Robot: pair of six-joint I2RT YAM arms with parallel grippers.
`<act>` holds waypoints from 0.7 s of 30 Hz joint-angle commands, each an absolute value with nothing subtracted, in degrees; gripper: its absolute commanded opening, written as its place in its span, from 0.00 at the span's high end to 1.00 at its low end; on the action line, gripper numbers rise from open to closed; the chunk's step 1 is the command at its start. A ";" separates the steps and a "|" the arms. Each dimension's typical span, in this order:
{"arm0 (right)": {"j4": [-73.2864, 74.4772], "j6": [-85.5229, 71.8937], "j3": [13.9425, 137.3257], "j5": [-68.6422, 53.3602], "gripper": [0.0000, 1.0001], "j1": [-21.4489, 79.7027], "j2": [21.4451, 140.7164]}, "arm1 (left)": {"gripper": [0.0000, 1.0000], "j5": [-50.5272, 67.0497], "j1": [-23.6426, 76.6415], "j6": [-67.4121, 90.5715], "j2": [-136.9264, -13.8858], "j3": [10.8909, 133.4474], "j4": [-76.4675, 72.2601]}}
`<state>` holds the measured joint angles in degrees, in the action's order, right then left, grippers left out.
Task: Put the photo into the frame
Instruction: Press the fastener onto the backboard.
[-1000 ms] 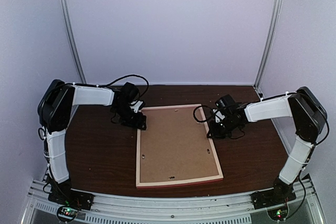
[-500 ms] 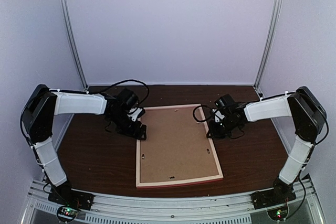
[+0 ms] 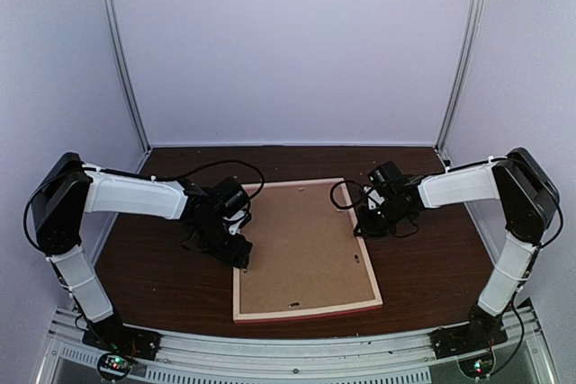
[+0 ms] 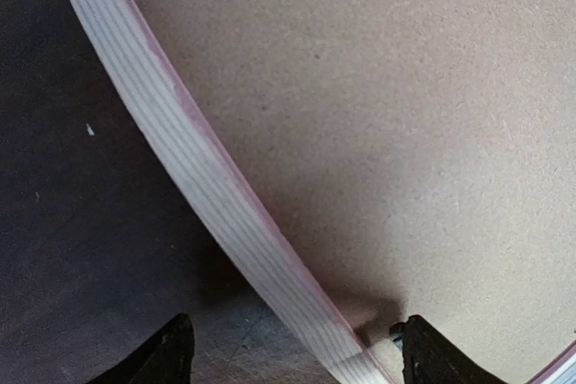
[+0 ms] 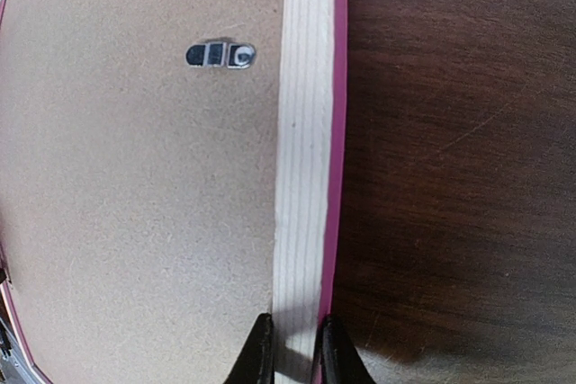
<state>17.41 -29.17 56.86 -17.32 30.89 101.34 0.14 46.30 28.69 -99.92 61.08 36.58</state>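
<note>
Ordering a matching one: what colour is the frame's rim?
The frame is pale wood, pink-edged; right wrist view.

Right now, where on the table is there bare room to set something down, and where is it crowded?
Free: the far strip of table between the frame and the back wall; the near-right patch between the frame and the right arm's base; the near-left patch below the left arm. Crowded: both long frame edges, where the left hand and right hand sit.

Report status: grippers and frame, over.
Left gripper: jaws open astride frame rail. Right gripper: jaws shut on opposite rail. Frame face down, backing board in; photo unseen.
</note>
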 commanded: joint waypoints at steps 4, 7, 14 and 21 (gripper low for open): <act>16.02 -29.18 56.21 -19.53 0.85 31.64 102.75 | 0.21 -0.01 46.84 31.01 -100.46 60.09 34.28; 15.90 -29.15 55.99 -19.54 0.85 31.64 102.80 | 0.21 1.60 46.85 31.36 -100.97 60.16 33.56; 15.49 -29.25 55.81 -19.75 0.85 31.62 103.05 | 0.21 3.06 47.37 32.42 -101.21 60.03 32.53; 15.26 -29.18 55.77 -19.96 0.85 31.67 103.37 | 0.25 2.39 47.61 33.32 -101.15 58.98 32.68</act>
<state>17.28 -29.17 56.77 -17.39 30.89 101.34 2.35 47.22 32.16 -100.84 60.29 33.98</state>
